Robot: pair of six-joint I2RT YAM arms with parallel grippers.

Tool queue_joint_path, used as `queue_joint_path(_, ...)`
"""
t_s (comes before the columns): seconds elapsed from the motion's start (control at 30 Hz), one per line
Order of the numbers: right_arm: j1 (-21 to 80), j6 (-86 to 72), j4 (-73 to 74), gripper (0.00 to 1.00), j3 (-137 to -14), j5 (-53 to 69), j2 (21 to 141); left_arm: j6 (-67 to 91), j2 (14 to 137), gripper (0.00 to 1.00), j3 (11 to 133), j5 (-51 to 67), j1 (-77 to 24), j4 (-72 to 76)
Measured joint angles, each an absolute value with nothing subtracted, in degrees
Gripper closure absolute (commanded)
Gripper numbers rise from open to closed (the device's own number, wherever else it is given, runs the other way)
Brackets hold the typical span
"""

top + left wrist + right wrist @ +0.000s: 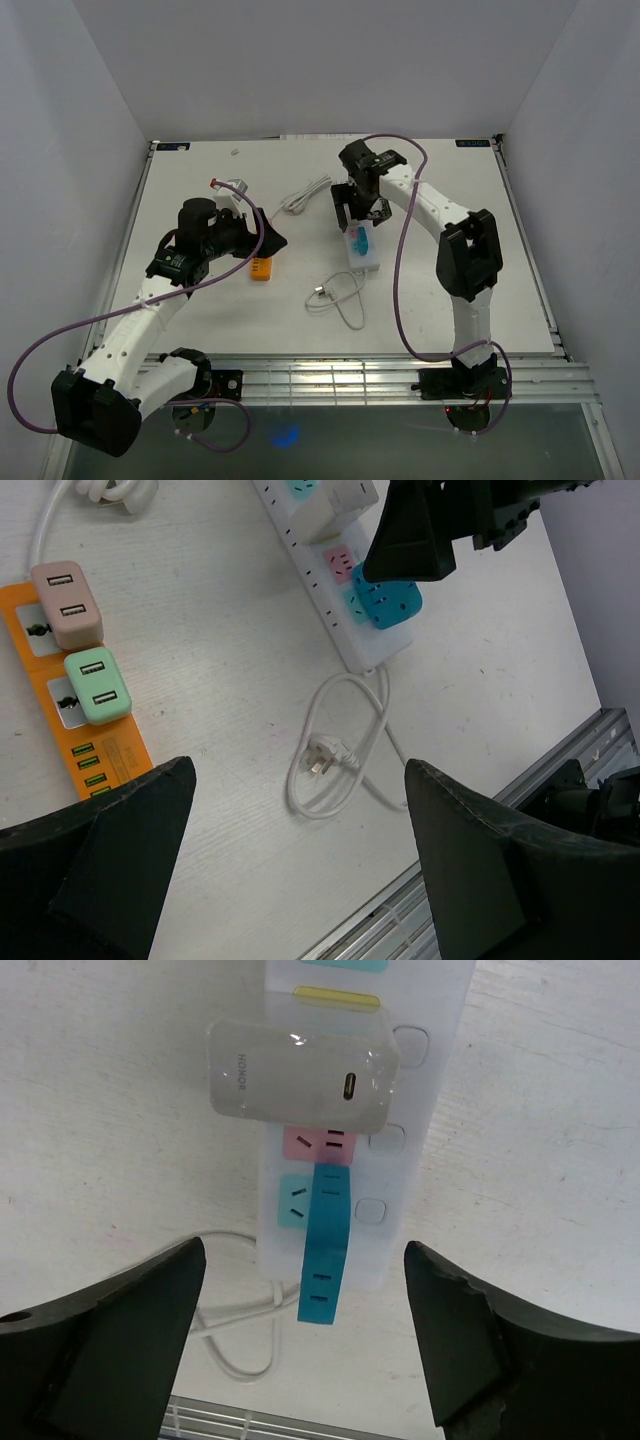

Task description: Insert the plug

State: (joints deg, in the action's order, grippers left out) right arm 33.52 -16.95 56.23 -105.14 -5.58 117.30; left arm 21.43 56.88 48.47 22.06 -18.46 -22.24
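A white power strip [368, 262] lies at the table's middle right. A blue plug [327, 1245] stands upright on its near end, over the pink and teal sockets; how deep it sits I cannot tell. A white charger [300, 1070] sits in the socket beyond it. My right gripper [305, 1330] is open and empty, its fingers well apart on either side above the blue plug. My left gripper [300, 870] is open and empty above bare table, next to the orange power strip [110, 755]. The blue plug also shows in the left wrist view [385, 605].
The orange strip holds a pink adapter [66, 603] and a green adapter [97, 685]. The white strip's loose cable with its pronged plug [325, 757] loops on the table near the front rail [380, 375]. Another white cable [300, 195] lies behind.
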Motion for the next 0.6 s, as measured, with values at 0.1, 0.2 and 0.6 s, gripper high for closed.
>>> queue_joint_path(0.1, 33.52, -16.62, 56.16, 0.10, -105.12, -5.63, 114.76, 21.41, 56.86, 0.04, 48.47, 22.00, -18.46, -22.24)
queue_joint_path(0.2, 33.52, -15.92, 52.93, 0.11, -101.19, -5.61, 108.99, 21.32, 56.86, 0.04, 48.47, 21.85, -18.46, -22.24)
queue_joint_path(0.6, 33.67, -10.66, 28.05, 0.11, -64.29, -11.14, 74.43, 19.92, 51.53, 0.02, 46.87, 19.97, -18.46, -21.58)
